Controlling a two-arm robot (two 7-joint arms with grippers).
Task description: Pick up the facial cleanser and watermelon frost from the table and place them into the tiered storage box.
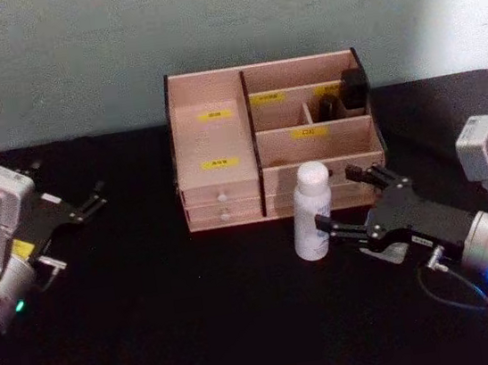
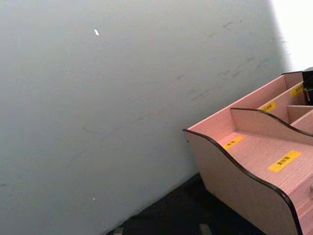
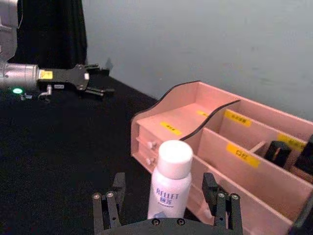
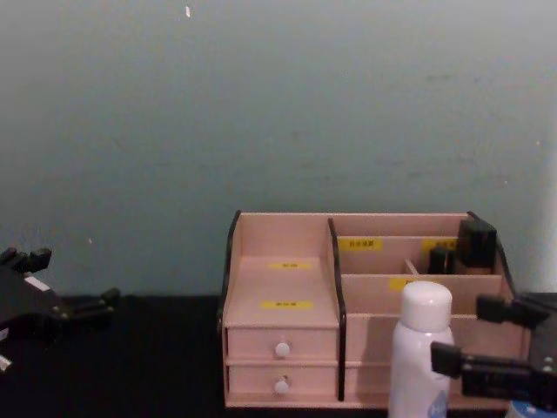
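Right gripper (image 1: 333, 198) reaches in from the robot's right with its fingers spread wide, one on each side of the facial cleanser (image 1: 311, 214). In the right wrist view a gap shows between each finger (image 3: 220, 200) and the bottle, so nothing is pinched. The cleanser stands upright on the black table (image 1: 172, 318), just in front of the tiered storage box (image 1: 215, 132), before its right-hand half.

The box sits near the table's far edge, its back toward a plain pale grey-green wall (image 1: 56, 54). It has yellow labels (image 1: 220, 162), two small drawers with white knobs (image 4: 281, 350) at lower left, and small dark bottles (image 1: 353, 87) in its rear right compartment. A bright patch of light falls on the wall at the upper right. The table's cover is matte and dark, and its far right corner is rounded.

Left gripper (image 1: 97, 195) hangs above the table well to the left of the box, fingers apart, holding nothing.
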